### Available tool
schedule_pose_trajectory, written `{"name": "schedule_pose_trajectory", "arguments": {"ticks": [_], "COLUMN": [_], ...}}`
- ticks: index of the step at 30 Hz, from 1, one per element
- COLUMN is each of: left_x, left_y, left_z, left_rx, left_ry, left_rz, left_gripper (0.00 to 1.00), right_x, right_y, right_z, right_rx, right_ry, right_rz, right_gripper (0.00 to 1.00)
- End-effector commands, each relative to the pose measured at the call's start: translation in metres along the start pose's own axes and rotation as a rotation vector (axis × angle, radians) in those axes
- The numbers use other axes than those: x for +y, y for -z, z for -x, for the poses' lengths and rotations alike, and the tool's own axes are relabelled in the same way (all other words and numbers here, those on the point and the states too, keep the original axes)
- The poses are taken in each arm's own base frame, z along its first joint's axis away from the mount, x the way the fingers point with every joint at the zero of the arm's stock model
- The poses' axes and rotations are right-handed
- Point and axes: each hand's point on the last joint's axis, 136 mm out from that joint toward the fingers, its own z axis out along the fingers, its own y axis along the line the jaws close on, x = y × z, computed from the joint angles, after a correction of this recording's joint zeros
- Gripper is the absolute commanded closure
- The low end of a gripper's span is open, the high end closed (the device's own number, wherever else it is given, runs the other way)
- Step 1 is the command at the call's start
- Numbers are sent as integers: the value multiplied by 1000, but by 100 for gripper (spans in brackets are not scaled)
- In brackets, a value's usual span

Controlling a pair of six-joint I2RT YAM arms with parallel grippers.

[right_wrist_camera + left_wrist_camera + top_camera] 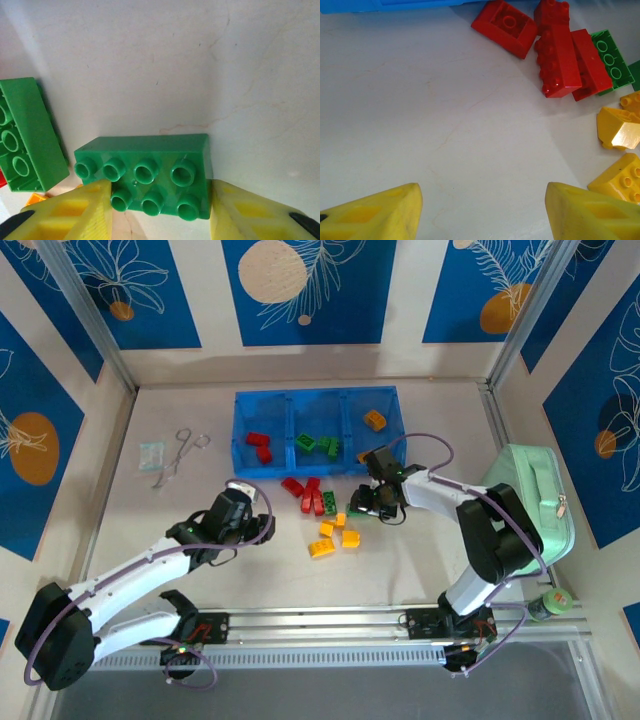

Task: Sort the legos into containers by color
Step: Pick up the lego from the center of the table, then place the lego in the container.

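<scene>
Your right hand (pixel 160 187) low over worktop (pixel 150 60), fingers (pixel 75 215) flanking green lego (pixel 150 155) lying there, studs showing; grip: cannot tell | your left hand (pixel 482 195) hovers wide beside red legos (pixel 560 60)

You are looking at a robot test cell in a lab: aluminium posts (pixel 87 315) are framing the pale worktop (pixel 440 410), blue leaf-print panels (pixel 340 315) are walling it, and a metal rail (pixel 330 622) is running along its near edge.
</scene>
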Motion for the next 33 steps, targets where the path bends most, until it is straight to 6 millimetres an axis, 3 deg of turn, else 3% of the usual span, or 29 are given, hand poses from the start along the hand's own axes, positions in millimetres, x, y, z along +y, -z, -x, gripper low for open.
{"name": "schedule_pose_trajectory", "arguments": {"ticks": [1, 9, 15, 23, 30, 33], "left_x": [0, 3, 9, 14, 15, 11], "left_y": [3, 7, 15, 59, 82, 81], "left_z": [3, 2, -1, 11, 13, 11], "left_rx": [-21, -28, -27, -111, -146, -135], "left_ry": [1, -1, 0, 14, 35, 45], "left_rz": [4, 14, 32, 25, -1, -26], "left_gripper": [34, 34, 34, 34, 33, 33], "right_x": [11, 42, 76, 113, 133, 137], "right_y": [25, 69, 87, 80, 52, 45], "right_z": [6, 35, 68, 116, 132, 135], "right_rx": [-43, -138, -179, -160, -112, -103], "right_ry": [17, 65, 127, 201, 228, 228], "right_rz": [17, 72, 93, 65, 33, 16], "right_gripper": [55, 58, 58, 58, 57, 42]}}
